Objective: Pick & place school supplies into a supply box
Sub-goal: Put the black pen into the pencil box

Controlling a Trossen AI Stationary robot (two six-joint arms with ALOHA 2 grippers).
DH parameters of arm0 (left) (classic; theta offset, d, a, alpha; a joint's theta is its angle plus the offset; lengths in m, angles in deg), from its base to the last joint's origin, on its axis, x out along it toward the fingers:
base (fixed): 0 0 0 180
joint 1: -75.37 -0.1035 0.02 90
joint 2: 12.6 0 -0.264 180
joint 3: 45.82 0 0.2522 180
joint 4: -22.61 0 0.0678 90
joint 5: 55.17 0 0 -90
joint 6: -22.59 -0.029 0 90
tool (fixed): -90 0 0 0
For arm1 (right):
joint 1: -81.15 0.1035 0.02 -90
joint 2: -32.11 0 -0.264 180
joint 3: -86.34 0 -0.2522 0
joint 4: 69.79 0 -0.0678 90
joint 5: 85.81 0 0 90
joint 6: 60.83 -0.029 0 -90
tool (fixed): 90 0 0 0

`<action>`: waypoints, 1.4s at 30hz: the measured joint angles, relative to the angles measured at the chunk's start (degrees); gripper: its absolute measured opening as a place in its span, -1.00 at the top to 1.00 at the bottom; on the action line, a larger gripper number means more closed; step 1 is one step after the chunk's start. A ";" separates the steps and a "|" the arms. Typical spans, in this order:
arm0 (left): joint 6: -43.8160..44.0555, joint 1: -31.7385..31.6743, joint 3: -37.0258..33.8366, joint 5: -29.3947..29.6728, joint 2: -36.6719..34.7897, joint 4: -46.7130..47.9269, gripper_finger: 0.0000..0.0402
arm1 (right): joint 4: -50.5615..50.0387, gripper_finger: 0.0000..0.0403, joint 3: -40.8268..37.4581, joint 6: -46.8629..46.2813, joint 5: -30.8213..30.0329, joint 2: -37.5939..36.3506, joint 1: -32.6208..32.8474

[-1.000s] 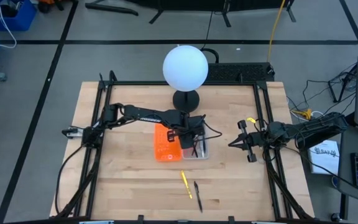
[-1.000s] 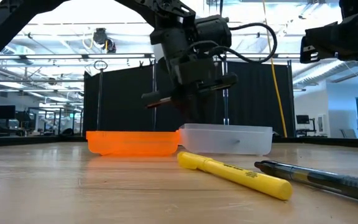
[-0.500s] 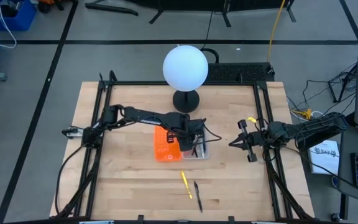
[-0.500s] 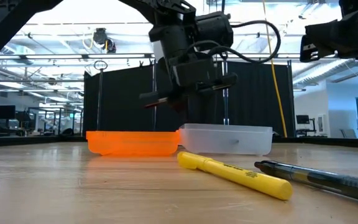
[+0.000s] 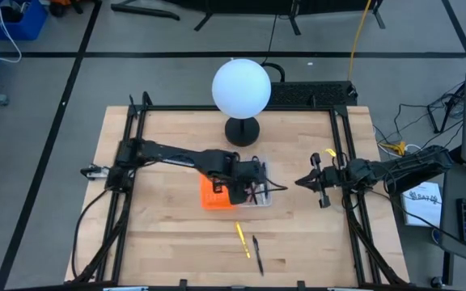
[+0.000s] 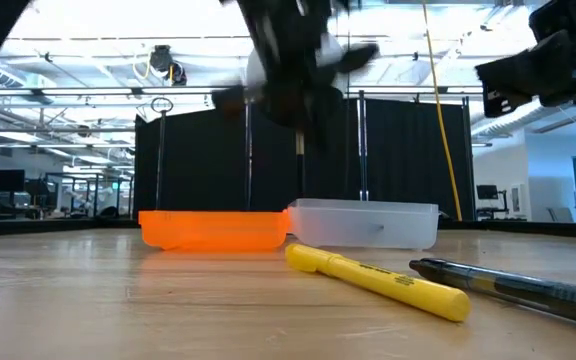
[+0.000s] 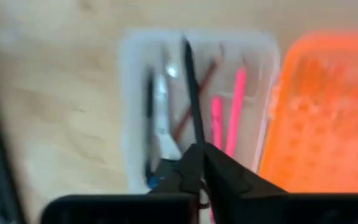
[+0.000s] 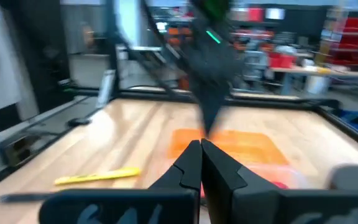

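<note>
The supply box (image 5: 259, 196) is a clear tray beside an orange perforated piece (image 5: 210, 197) at mid-table. In the left wrist view it holds pink (image 7: 236, 106), brown and black pens. My left gripper (image 7: 199, 148) hangs above the box (image 7: 127, 112) with its fingertips together. A thin black pen (image 7: 190, 93) runs from the tips out along the box; whether it is held or lies in the box I cannot tell. A yellow highlighter (image 5: 242, 239) and a black pen (image 5: 257, 255) lie on the table nearer the front edge. My right gripper (image 5: 302, 183) waits shut at the right side. My left gripper's shut fingertips (image 7: 191, 163) cover the near end of the thin black pen in the left wrist view. I cannot tell whether they touch it.
A lamp with a white globe (image 5: 241, 87) on a black base (image 5: 242, 129) stands behind the box. Black frame rails (image 5: 128, 162) run along the table's left and right sides. The highlighter (image 6: 378, 278) and pen (image 6: 518, 285) lie in front of the box (image 6: 368, 222).
My left gripper has risen from just above the box and drawn a little toward the table's near edge; it shows blurred in the low view. My right gripper has rolled slightly in place. The box and the orange piece have stayed put.
</note>
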 joint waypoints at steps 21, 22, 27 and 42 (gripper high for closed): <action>61.76 13.08 -59.61 -19.54 -56.26 -43.73 0.98 | -1.80 1.00 0.00 -10.47 -21.13 3.42 5.14; 64.63 13.72 -62.72 -17.46 -58.13 -45.97 0.97 | -1.90 1.00 0.00 -11.35 -22.21 3.72 5.14; 68.48 16.82 -74.19 -3.39 -65.84 -53.88 0.98 | -1.95 1.00 0.00 -14.26 -24.34 5.20 5.10; 68.66 19.88 -98.18 12.74 -71.77 -86.94 0.98 | 7.46 1.00 0.00 -13.47 -24.19 11.11 5.11</action>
